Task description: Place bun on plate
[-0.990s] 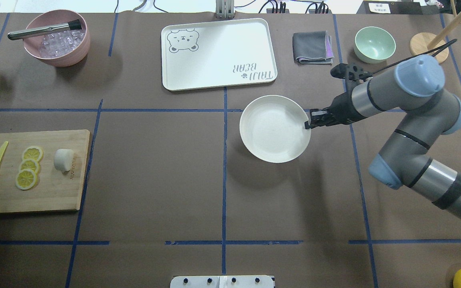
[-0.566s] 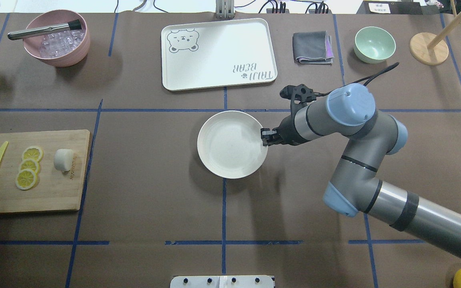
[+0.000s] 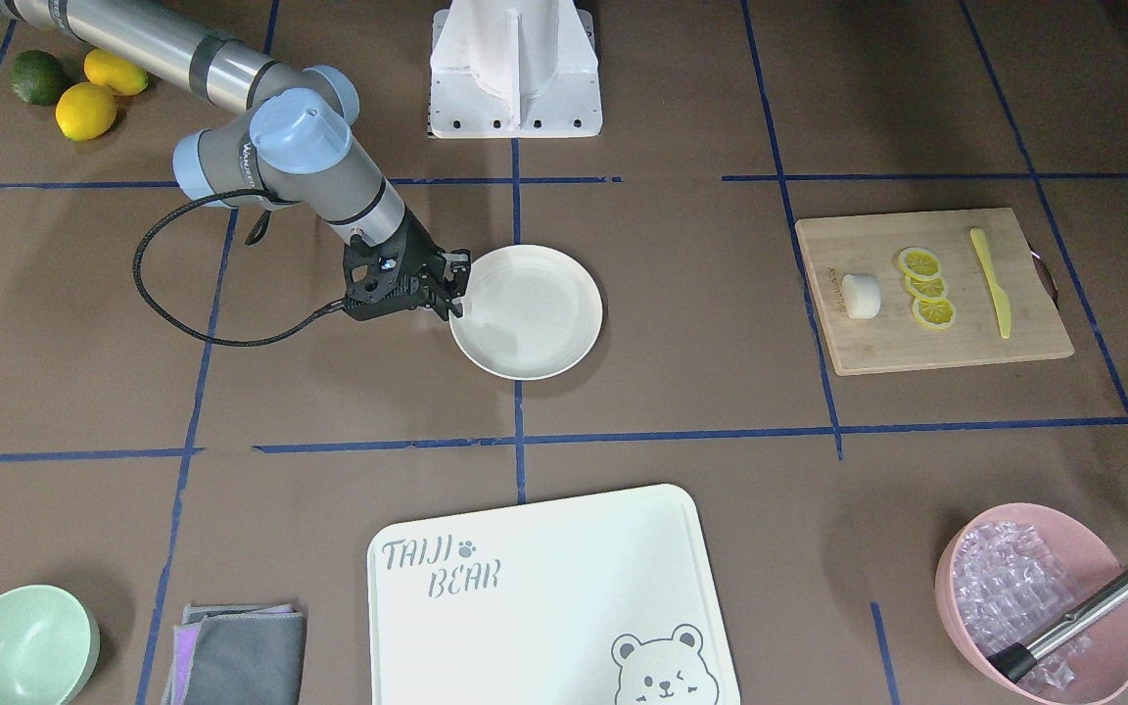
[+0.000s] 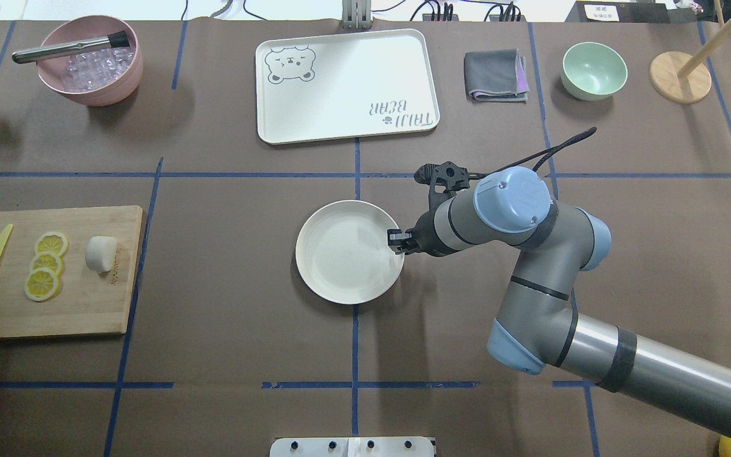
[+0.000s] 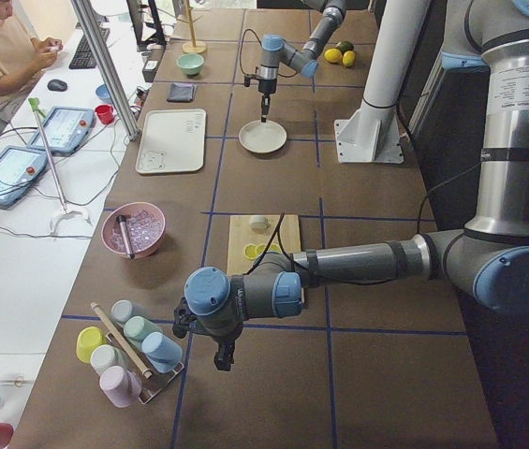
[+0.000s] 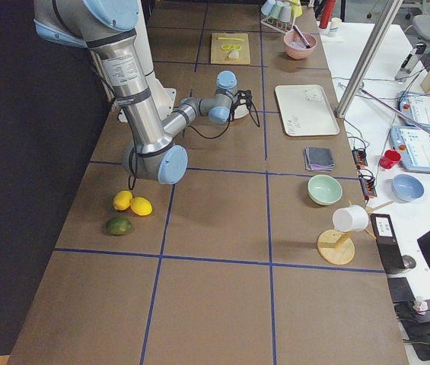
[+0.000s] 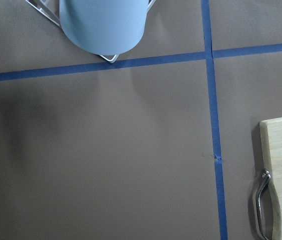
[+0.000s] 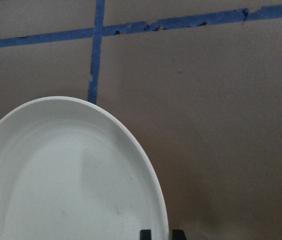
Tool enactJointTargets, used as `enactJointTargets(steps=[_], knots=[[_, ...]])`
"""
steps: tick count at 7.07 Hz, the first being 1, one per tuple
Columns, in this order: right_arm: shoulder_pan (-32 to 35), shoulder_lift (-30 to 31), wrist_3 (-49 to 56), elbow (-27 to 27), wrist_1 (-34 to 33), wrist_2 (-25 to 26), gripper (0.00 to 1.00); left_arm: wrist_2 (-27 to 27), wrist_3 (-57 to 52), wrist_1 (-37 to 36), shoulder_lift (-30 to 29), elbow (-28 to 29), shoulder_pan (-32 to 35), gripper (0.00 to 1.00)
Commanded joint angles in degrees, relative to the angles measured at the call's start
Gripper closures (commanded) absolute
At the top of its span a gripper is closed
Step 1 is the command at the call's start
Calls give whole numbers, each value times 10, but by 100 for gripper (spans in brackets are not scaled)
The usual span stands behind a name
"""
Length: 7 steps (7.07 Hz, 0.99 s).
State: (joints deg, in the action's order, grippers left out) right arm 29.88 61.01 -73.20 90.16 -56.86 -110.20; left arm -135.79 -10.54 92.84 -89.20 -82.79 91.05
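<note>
While opening the right gripper at the rim of the plate — letting go of it — keep level, leave the plate where it is, short of the bun, far past the fingertips.

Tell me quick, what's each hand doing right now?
Right hand: opening to let go of the rim of the plate.
Left hand: idle and empty, whether open or closed cannot be told; it shows only in the left side view, over bare table.

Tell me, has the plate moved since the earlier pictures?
Yes. In the overhead view the plate went left and toward the robot: it was right of the middle blue tape line, now it lies across it.
</note>
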Motion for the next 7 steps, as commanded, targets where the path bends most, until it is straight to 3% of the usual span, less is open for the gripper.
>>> enactJointTargets(steps=[1,2,3,7], knots=[[34,0,2,44,-101,-15,1,-1,-1,7,0,0,0,0],[101,2,36,68,-186,-88,0,-2,-3,31,0,-2,0,0],[178,10,123,70,-219,-151,0,0,-4,58,1,-2,0,0],[406,84,602,51,-392,-202,0,2,3,74,-11,-4,-3,0]])
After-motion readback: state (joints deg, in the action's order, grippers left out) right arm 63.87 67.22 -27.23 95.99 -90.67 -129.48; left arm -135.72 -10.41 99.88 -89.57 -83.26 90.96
